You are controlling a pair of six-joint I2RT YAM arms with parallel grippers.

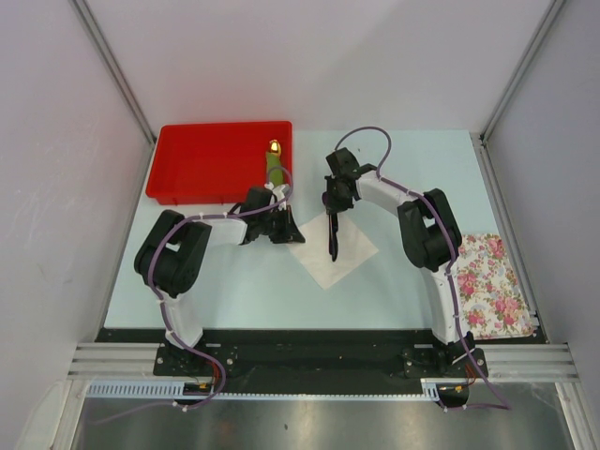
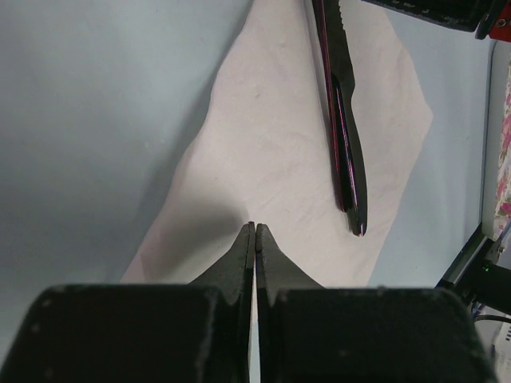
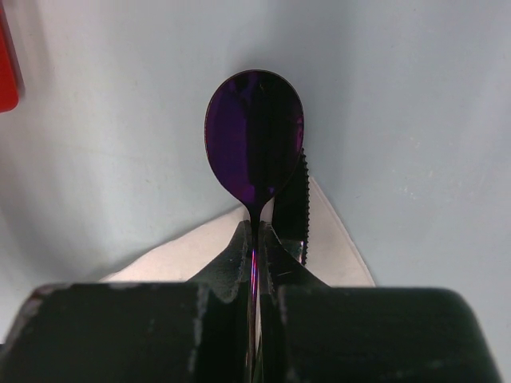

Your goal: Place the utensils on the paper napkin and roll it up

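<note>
your right pincer [image 3: 257,231] is clamped hard on the neck of the spoon [image 3: 254,136], just below its purple bowl, which pokes out past the paper's far corner over bare table. the serrated blade of the black knife [image 3: 295,203] lies just beside the spoon, on the right in that wrist view. both pieces run side by side across the paper napkin [image 1: 354,251], a white square turned like a diamond near the middle of the table, handles pointing toward the arm bases. you cannot tell whether the spoon rests on the paper or hangs a little above it. your left pincer [image 2: 255,230] has its fingers pressed together with nothing visible between them, tips down at the napkin near its left corner; whether any paper is nipped there cannot be told. further out, the table [image 1: 234,281] is a pale blue, matte sheet. a red tray [image 1: 197,164] sits at its far left corner, with a green piece with a gold tip [image 1: 274,161] at its right end. a flower-printed cloth [image 1: 492,286] lies at the right edge, well apart from the napkin. plain pale walls close in three sides, with slanting aluminium posts [image 1: 112,66], and a metal rail [image 1: 319,361] runs along the near edge.
</note>
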